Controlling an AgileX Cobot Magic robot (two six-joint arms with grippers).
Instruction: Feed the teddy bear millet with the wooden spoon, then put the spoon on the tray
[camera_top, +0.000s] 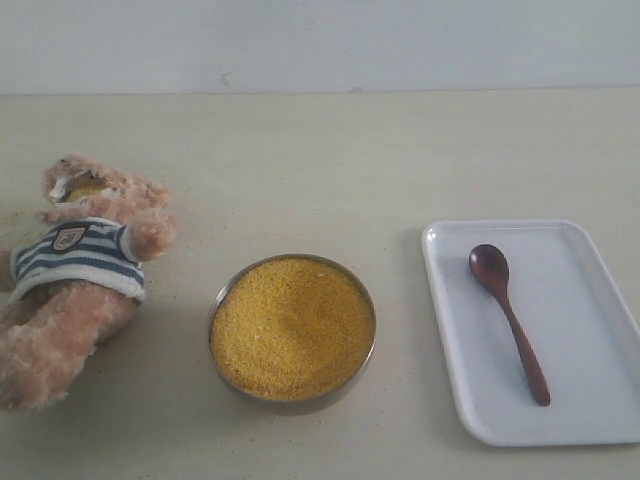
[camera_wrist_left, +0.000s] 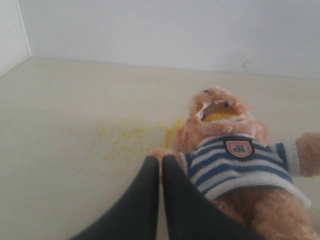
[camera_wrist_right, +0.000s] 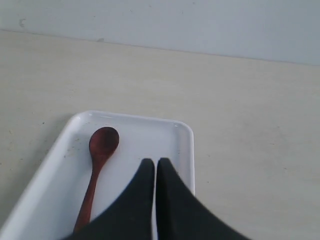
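The teddy bear (camera_top: 80, 270) lies on its back at the left of the table, with yellow grain in its open mouth. In the left wrist view the teddy bear (camera_wrist_left: 235, 165) is ahead of my left gripper (camera_wrist_left: 160, 161), which is shut and empty, held back above the table away from the bear. Millet (camera_top: 292, 325) fills the round metal bowl (camera_top: 222, 293) at the middle front. The wooden spoon (camera_top: 508, 316) lies flat on the white tray (camera_top: 590, 420) at the right. My right gripper (camera_wrist_right: 154, 164) is shut and empty in the air, held back short of the tray (camera_wrist_right: 185, 145) and the spoon (camera_wrist_right: 98, 165). Neither gripper shows in the exterior view.
Spilled millet grains (camera_wrist_left: 125, 137) are scattered on the table beside the bear's head. A pale wall (camera_top: 320, 45) runs along the table's far edge.
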